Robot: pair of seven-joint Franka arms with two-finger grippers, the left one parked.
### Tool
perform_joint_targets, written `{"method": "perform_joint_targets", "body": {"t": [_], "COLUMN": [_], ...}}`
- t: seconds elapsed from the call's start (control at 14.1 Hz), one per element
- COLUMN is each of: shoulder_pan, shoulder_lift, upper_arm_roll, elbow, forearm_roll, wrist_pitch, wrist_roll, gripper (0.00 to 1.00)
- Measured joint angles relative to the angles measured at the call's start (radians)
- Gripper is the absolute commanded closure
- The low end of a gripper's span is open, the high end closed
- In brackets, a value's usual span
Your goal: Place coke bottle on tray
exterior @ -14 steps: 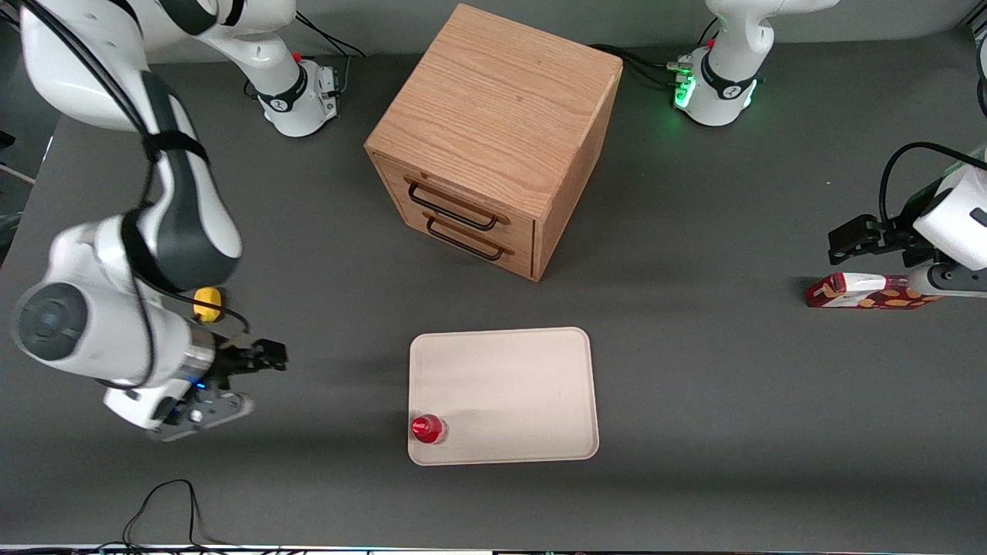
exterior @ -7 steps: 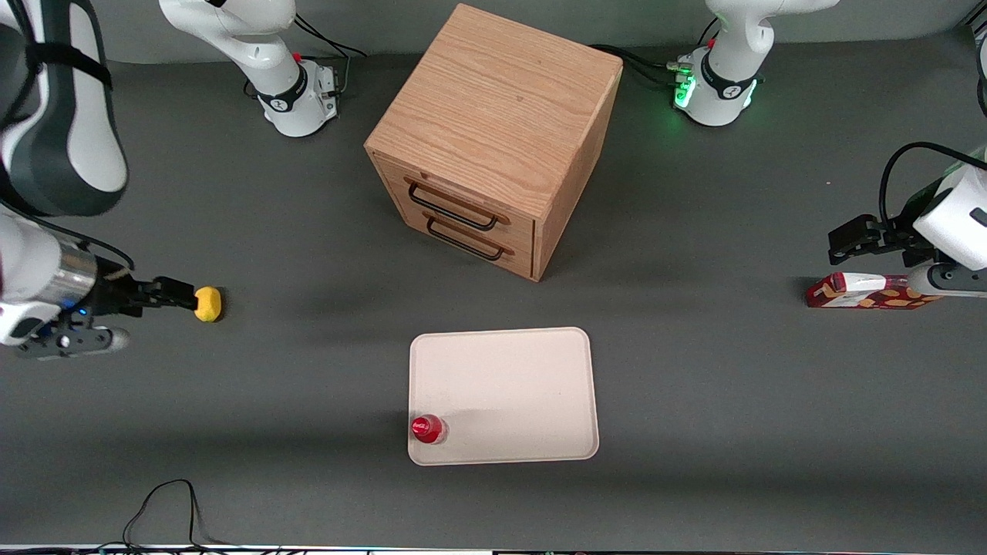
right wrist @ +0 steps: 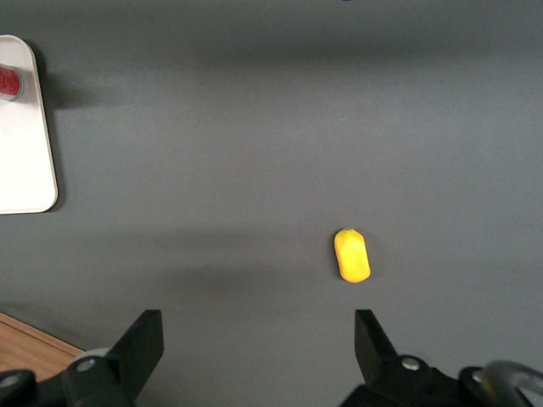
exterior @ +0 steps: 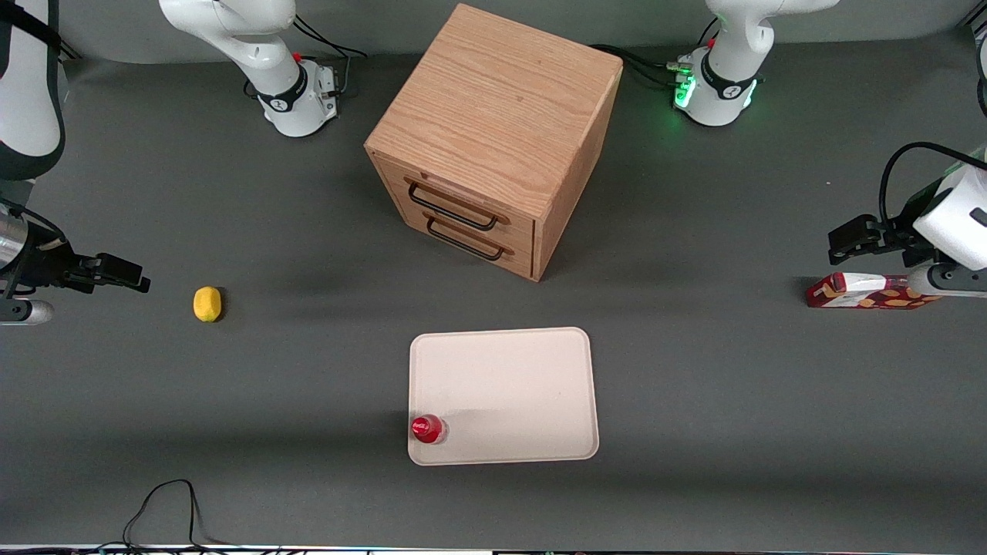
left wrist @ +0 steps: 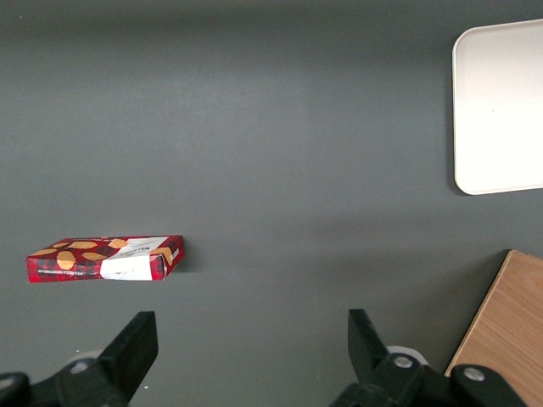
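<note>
Standing upright on the tray [exterior: 524,385] corner, coke bottle [exterior: 426,428] looks placed; pincer [exterior: 123,274] spread wide, empty, well apart high above table

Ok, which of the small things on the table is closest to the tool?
The yellow lemon, lying well below the open tool; bottle and snack box sit farther off.

Lemon [exterior: 207,304] — obstacle nearest gripper [exterior: 131,277]
</note>
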Motion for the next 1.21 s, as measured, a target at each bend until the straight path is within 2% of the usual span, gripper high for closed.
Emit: {"method": "perform_joint_targets", "body": {"t": [0.92,1.07,1.21], "shoulder_pan": [0.005,-0.004,-0.015], "shoulder_lift": [-0.012,-0.013,-0.017], "upper_arm_roll": [-0.026,-0.005,0.053], "elbow": [0.072,0.084,0.096], "forearm_roll": [0.000,-0.008,-0.035], "wrist_pitch": [-0.047,-0.079,-0.126], "wrist_roll": [0.052,0.070,0.131], "gripper": [0.00,0.00,0.00]}}
